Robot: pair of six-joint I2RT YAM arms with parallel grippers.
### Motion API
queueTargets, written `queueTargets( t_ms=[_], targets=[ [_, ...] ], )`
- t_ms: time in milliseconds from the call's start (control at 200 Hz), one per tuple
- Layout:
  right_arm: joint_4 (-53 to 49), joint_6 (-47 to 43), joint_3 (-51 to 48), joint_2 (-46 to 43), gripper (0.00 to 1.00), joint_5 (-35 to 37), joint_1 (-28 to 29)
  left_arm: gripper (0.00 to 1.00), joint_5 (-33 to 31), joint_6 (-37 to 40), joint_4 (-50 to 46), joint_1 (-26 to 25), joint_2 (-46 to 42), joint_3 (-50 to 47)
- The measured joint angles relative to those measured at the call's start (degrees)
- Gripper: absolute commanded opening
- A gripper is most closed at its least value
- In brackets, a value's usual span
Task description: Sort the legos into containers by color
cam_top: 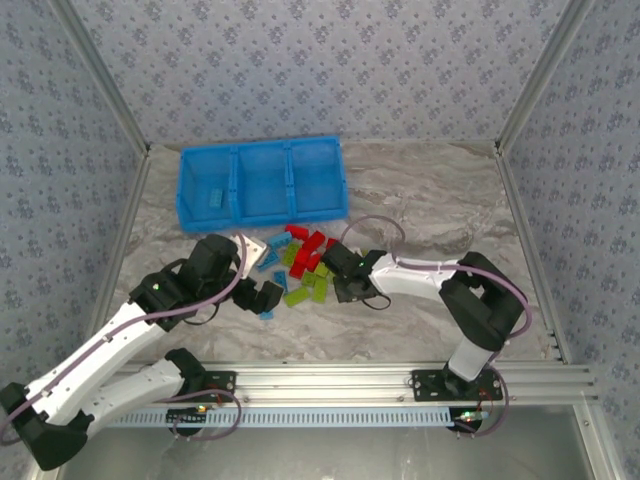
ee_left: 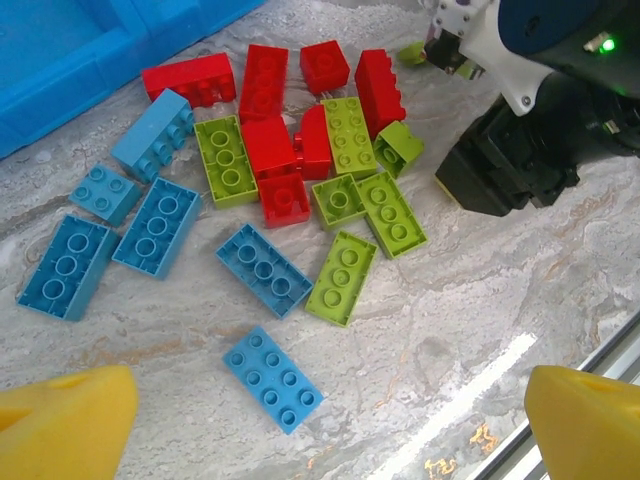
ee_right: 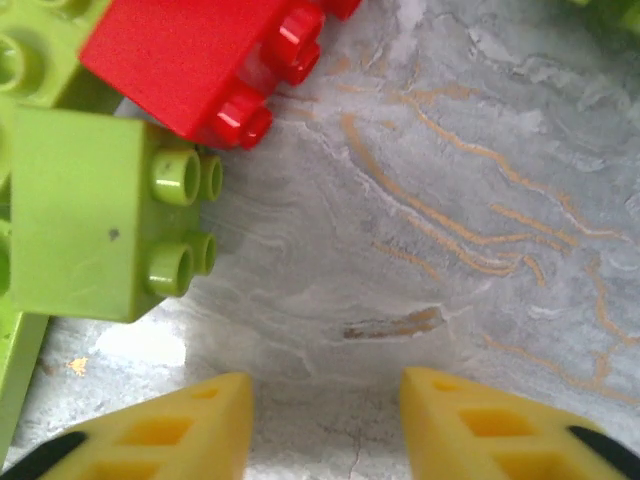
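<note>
1. The legos sit in 1 loose heap on the counter, just in front of the blue tray and between the 2 arms. Light blue, red and lime green are all mixed together, so I judge most of the sorting is not yet done.
2. The tray has 3 compartments side by side. 1 blue brick lies in the left compartment, so I read that as the blue bin.
3. The left gripper has its fingers spread wide and holds nothing. It hovers over the near-left edge of the heap, probably spread to straddle a brick.
4. The closest target is an 8-stud light blue brick. It lies flat with studs up, apart from the others, just ahead of the gap between the fingers and set diagonally. I'd guess the wrist needs a turn to grip its narrow sides.
5. The right gripper is low at the heap's right edge. Its fingers are narrowly apart with bare counter between them, pinching nothing.
6. A lime green brick lies on its side ahead-left of that gripper, outside the fingers. A tilted red brick is just beyond it; I can't tell if they touch.
7. Risk, as I see it: the 2 grippers are working near each other at 1 heap.
</note>
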Motion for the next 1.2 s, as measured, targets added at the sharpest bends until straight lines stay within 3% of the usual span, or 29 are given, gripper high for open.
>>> queueTargets(
  t_ms=[70,160,265,320,455,595,750,934,1064,1199],
  targets=[
    [0.0,0.7,-0.9,-1.5,0.35,0.9,0.6,0.99,-0.6,0.0,0.0,0.0,-0.4,0.0],
    [-0.7,1.0,-2.6,-7.0,0.38,2.5,1.3,0.99,-1.7,0.0,0.0,0.0,-1.8,0.0],
    [-1.2,0.8,-2.9,-14.6,0.69,4.0,1.0,0.99,-4.1,0.0,0.0,0.0,-4.1,-0.1],
    [-1.7,0.2,-2.5,-17.3,0.76,4.8,-0.2,0.99,-5.4,0.0,0.0,0.0,-5.3,-0.3],
    [-1.5,-5.3,-1.3,-18.2,0.82,4.2,-10.3,0.99,-7.5,0.0,0.0,0.0,-7.7,-0.8],
    [-1.4,-14.4,3.8,-9.6,1.0,1.9,-23.6,0.99,-8.8,0.0,0.0,0.0,-8.4,-0.9],
    [-2.8,-23.4,14.8,4.6,1.0,-4.0,-32.3,0.99,-9.2,0.0,0.0,0.1,-8.5,-0.9],
    [-4.9,-30.7,24.9,15.1,0.98,-7.5,-34.6,0.99,-9.6,0.0,0.0,0.8,-8.5,-1.0],
    [-7.7,-33.1,28.6,19.2,0.88,-10.1,-34.8,0.99,-9.6,0.0,0.0,1.6,-8.5,-1.4],
    [-9.3,-33.8,28.4,20.2,0.66,-11.9,-34.8,0.99,-9.2,0.0,0.0,2.8,-8.5,-1.4]
  ],
)
